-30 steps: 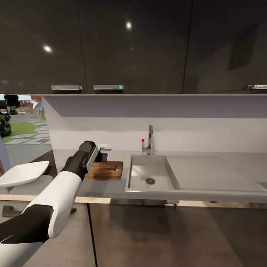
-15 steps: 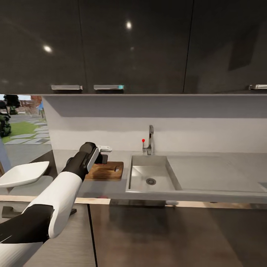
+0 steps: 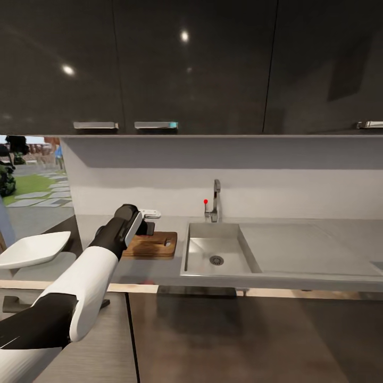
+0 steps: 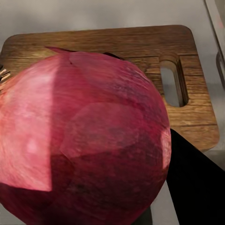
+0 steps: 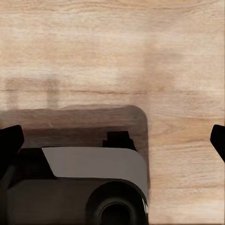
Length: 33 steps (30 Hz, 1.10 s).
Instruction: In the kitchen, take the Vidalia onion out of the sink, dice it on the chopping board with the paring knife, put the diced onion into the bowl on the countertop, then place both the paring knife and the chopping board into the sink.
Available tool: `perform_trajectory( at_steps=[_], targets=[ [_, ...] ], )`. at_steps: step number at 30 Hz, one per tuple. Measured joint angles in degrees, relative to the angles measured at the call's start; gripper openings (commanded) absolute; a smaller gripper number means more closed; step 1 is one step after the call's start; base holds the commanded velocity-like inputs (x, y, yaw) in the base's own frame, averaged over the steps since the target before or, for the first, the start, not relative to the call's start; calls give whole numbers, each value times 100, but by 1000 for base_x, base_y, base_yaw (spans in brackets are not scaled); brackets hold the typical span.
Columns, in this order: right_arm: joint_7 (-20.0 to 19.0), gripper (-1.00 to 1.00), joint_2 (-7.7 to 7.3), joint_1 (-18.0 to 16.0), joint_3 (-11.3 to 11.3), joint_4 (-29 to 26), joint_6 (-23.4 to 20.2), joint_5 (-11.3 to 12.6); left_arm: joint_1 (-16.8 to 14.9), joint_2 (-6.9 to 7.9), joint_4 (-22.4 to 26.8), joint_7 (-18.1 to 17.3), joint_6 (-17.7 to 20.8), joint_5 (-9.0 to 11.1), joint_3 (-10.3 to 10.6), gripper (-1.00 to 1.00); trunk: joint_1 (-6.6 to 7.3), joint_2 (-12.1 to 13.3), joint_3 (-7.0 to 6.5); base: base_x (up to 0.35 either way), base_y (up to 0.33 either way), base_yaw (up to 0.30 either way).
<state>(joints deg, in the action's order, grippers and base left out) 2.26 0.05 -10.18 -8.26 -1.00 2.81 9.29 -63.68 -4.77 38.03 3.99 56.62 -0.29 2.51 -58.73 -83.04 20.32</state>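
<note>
One left claw [image 3: 148, 221] gripping onion [image 4: 84, 140] over chopping board [image 4: 140, 51], handle slot toward sink [image 3: 215, 255]

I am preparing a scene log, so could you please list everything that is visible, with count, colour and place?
Round pinkish-red onion: one, held by the left gripper above the board.
Dark brown wooden chopping board: one, on the countertop, left of the sink.
Grey steel sink: one, set in the countertop.
Curved chrome tap: one, red dot, behind the basin.
White squarish bowl: one, far left.
Smooth grey countertop: one, below dark upper cabinets.
Left gripper: above the board's near edge, around the middle.
Right gripper: dark fingertips wide apart, over pale wood-grain floor.
</note>
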Motion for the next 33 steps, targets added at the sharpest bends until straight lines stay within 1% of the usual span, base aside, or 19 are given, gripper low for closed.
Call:
perform_trajectory(
  at_steps=[5,27,33],
  targets=[
    [-29,100,10,2,-4,-2,-78,5,0,-3,-35,1,0,-1,0,-100,0,0,24,0,0,0],
    [-32,100,11,2,5,-19,-89,5,0,-5,-2,19,11,-18,-7,-100,0,0,221,0,0,0],
    [-33,100,11,2,5,-19,-89,5,0,-7,14,19,17,-17,-8,-100,131,239,169,0,0,0]
  ],
)
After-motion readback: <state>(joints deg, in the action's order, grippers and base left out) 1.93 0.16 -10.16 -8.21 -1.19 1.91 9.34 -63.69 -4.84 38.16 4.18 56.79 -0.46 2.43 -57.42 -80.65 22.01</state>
